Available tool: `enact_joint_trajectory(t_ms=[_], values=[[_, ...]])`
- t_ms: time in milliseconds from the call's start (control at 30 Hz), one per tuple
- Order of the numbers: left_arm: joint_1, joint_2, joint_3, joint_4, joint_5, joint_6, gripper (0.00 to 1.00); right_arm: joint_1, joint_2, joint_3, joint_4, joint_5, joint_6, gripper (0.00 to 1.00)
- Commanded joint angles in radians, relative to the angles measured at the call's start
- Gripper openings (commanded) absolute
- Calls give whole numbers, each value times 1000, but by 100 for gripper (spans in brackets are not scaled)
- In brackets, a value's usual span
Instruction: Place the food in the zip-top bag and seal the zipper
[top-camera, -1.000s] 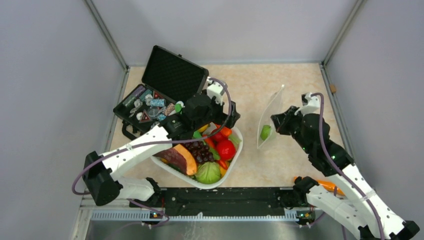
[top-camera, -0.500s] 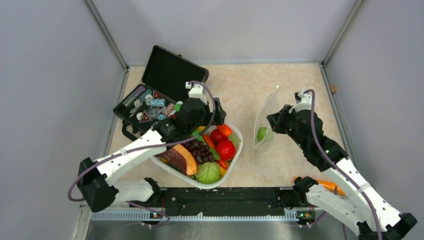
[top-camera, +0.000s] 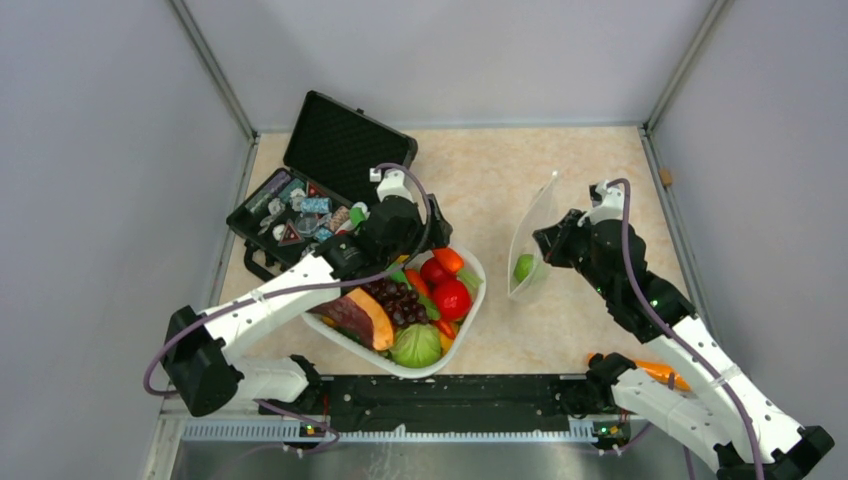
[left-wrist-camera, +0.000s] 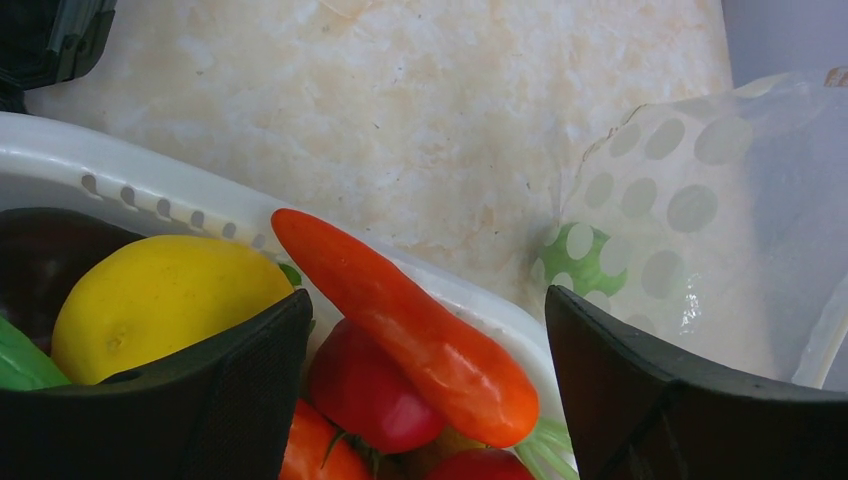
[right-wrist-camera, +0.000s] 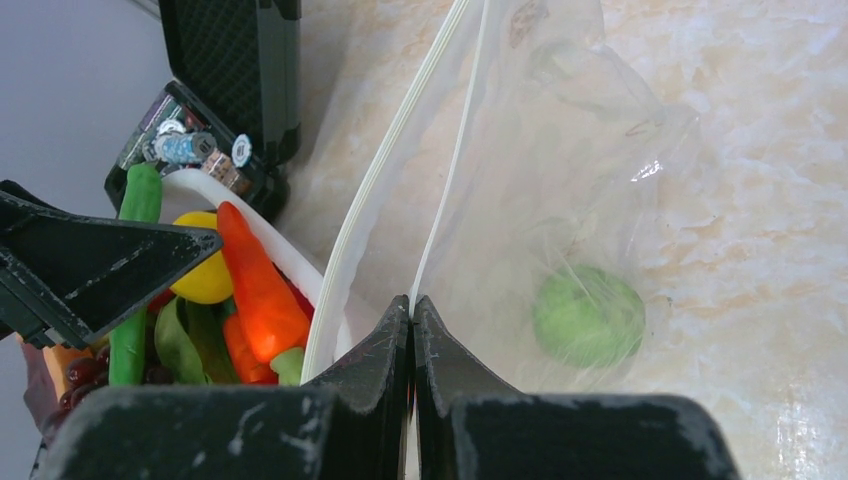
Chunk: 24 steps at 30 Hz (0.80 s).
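Observation:
The clear zip-top bag (top-camera: 532, 235) stands right of the white basket, a small green piece (top-camera: 523, 266) inside it. My right gripper (top-camera: 548, 243) is shut on one side of the bag's mouth edge; in the right wrist view the zipper strip (right-wrist-camera: 452, 175) runs up from my shut gripper (right-wrist-camera: 412, 305), the other lip (right-wrist-camera: 385, 160) hanging apart, the green piece (right-wrist-camera: 587, 314) at the bottom. My left gripper (top-camera: 410, 247) is open over the basket's far end. In the left wrist view an orange-red carrot-like piece (left-wrist-camera: 400, 320), a red tomato (left-wrist-camera: 365, 390) and a yellow lemon (left-wrist-camera: 160, 300) lie between and beside its fingers (left-wrist-camera: 245, 380).
The white oval basket (top-camera: 470, 305) also holds a papaya slice (top-camera: 360, 318), dark grapes (top-camera: 400, 300), a green cabbage (top-camera: 416, 345) and a big red tomato (top-camera: 452, 298). An open black hard case (top-camera: 330, 160) with small items stands behind it. An orange piece (top-camera: 660, 372) lies near the right arm's base.
My left gripper drew back from the basket's far right corner toward the case, then lowered over the basket's far end. My right gripper shifted the bag slightly left and now holds still.

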Motion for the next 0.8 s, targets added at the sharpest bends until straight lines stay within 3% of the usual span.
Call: enact_joint_trajectory(t_ms=[0, 333, 467, 667, 767], values=[[5, 40, 21, 23, -20, -38, 85, -7, -5, -4, 61, -15, 11, 0], [25, 80, 14, 34, -22, -65, 81, -7, -12, -4, 54, -2, 10, 0], [37, 93, 16, 44, -2, -64, 66, -7, -11, -4, 57, -5, 10, 0], [36, 82, 1, 51, 5, -41, 53, -7, -12, 0, 52, -1, 7, 0], [37, 77, -12, 54, 3, -32, 38, -7, -10, 0, 56, -4, 8, 0]])
